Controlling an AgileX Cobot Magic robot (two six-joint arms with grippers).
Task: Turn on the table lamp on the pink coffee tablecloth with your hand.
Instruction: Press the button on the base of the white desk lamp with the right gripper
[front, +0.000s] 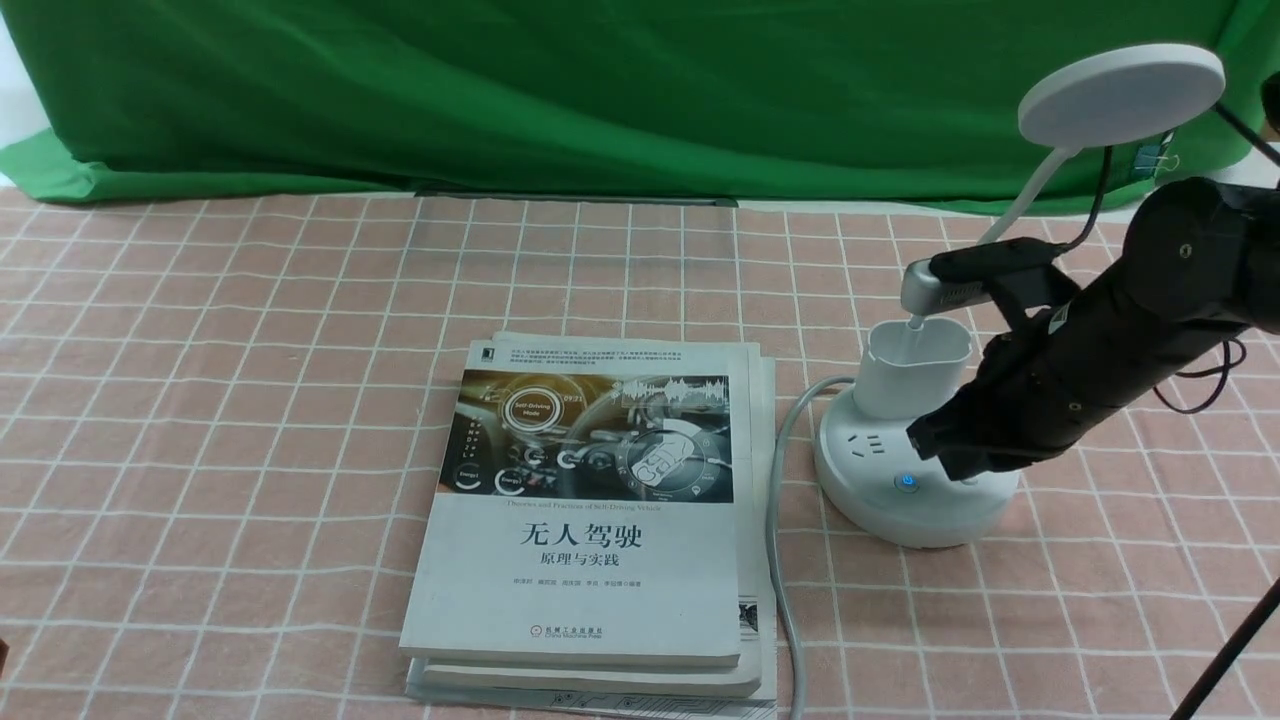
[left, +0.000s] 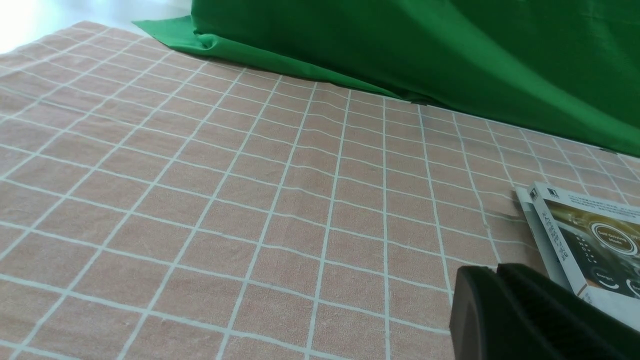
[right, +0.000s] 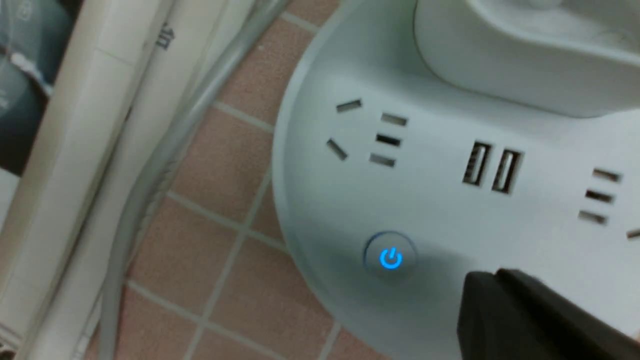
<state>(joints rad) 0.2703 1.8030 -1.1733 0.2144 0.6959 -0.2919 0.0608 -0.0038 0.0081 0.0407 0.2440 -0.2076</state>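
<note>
1. The table lamp (front: 915, 380) stood on the pink coffee tablecloth (front: 250, 400) on my right side, just beside the stack of books (front: 590, 520). Its grey cable (front: 778, 520) ran between them.
2. The right gripper (front: 930, 440) hung over the round base (right: 450, 210), close to the button lit blue (right: 390, 258). Its fingers (right: 530, 320) were pressed together on nothing. I could not tell if they touched the base.
3. The left gripper (left: 495, 272) was also closed and empty, well apart from the lamp.
4. I judged the base to be stiff, smooth plastic, heavy enough not to slide under a light push. I would not take hold of it, only press down on a button with the fingertip.
5. The gooseneck (front: 1030, 190) looked thin and bendable, so I would stay away from it.
6. The long axis of the lamp was nearly upright, leaning to my right. The disc head (front: 1120, 95) sat at the top, with its flat face tilted downward.
</note>
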